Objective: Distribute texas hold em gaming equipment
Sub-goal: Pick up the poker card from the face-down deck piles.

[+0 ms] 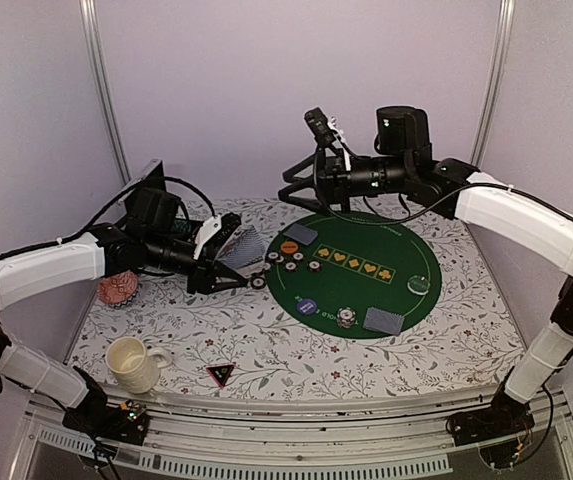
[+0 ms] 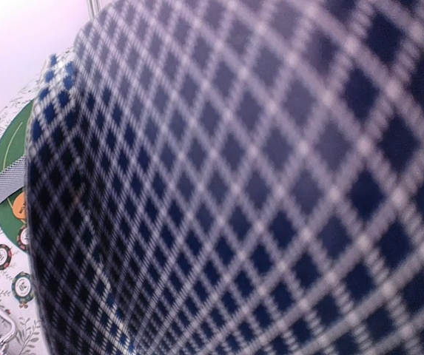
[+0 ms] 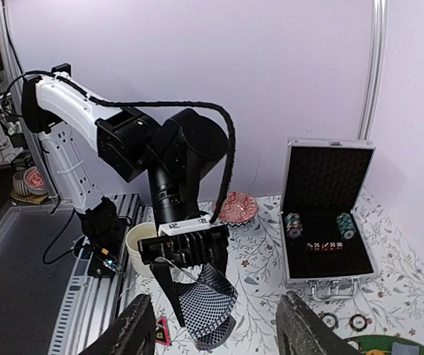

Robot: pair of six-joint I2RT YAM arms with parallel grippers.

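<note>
Clamping cards (image 1: 245,246) in the left gripper (image 1: 224,255) beside the green mat (image 1: 366,292), ready for dealing, with the right gripper (image 3: 217,299) spread apart, raised clear.

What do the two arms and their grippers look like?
The left arm and right arm have white shells with black joints; black cables run along them. The left gripper and right gripper are black with angular fingers.
</note>
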